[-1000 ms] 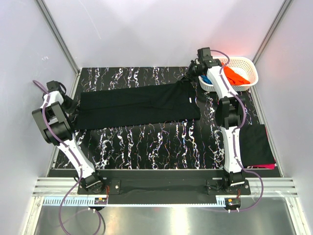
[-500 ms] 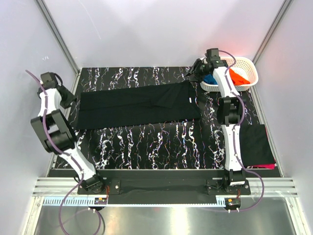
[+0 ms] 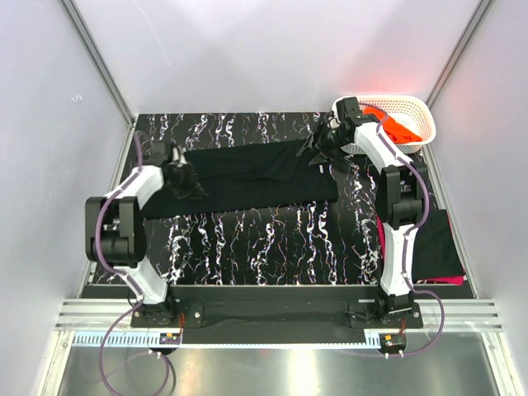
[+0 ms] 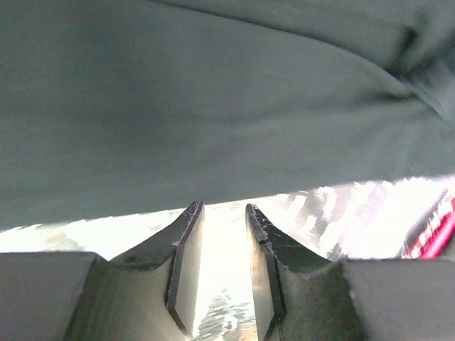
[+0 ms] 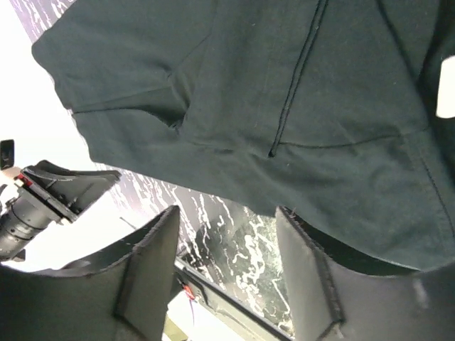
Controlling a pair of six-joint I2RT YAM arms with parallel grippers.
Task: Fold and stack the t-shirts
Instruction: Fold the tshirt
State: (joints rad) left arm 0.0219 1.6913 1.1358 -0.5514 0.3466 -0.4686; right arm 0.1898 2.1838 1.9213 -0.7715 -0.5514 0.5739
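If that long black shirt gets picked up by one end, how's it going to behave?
Probably floppy: the black t-shirt lies flat on the table with soft creases, so it should drape and sag. A push would likely bunch it, as its folded-over flap suggests.

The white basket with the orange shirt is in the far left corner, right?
No. The white plastic lattice basket with the orange cloth shirt is in the far right corner; the top external view shows it.

Beyond the left end effector (image 4: 222, 207), the black shirt (image 4: 213, 106) looks blurred and runs off three picture edges.
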